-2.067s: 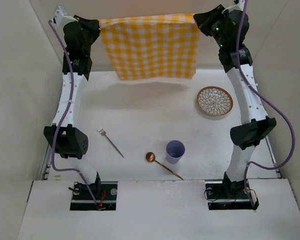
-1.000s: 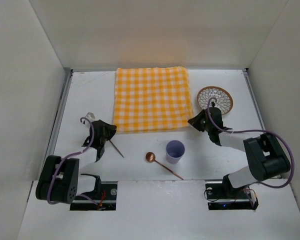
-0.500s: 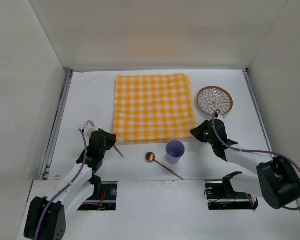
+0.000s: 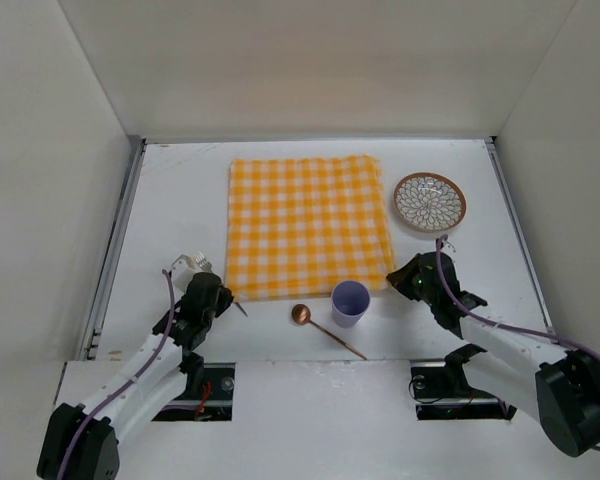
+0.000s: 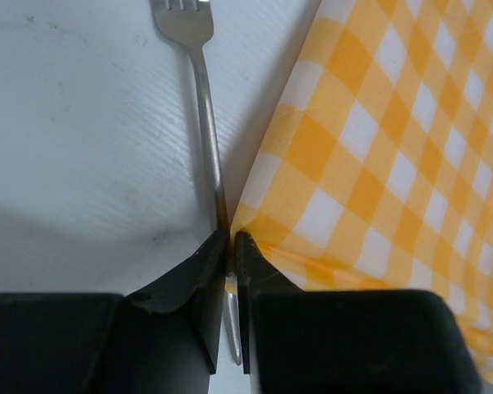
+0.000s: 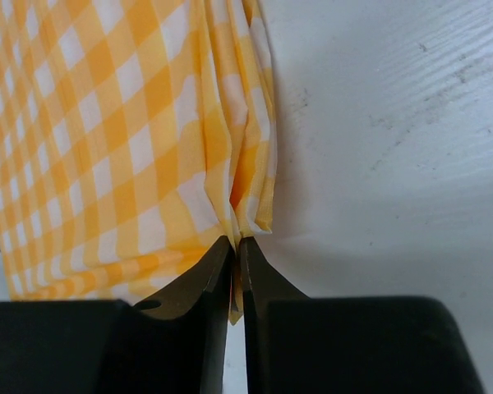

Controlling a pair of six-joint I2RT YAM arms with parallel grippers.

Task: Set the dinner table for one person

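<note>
White dinner table [image 4: 180, 200], end effectors [image 5: 230, 238] [image 6: 237, 242] pinching cloth [image 4: 305, 225] corners

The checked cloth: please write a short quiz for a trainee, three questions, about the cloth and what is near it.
1. True or false: the left end effector and the right end effector are each shut on a near corner of the checked cloth.
2. What lies beside the cloth's near left corner? A: a fork; B: a knife; C: a bottle.
3. Fill in: the plate lies off the cloth, beside its far ____ corner.
Key: 1 true; 2 A; 3 right.
</note>
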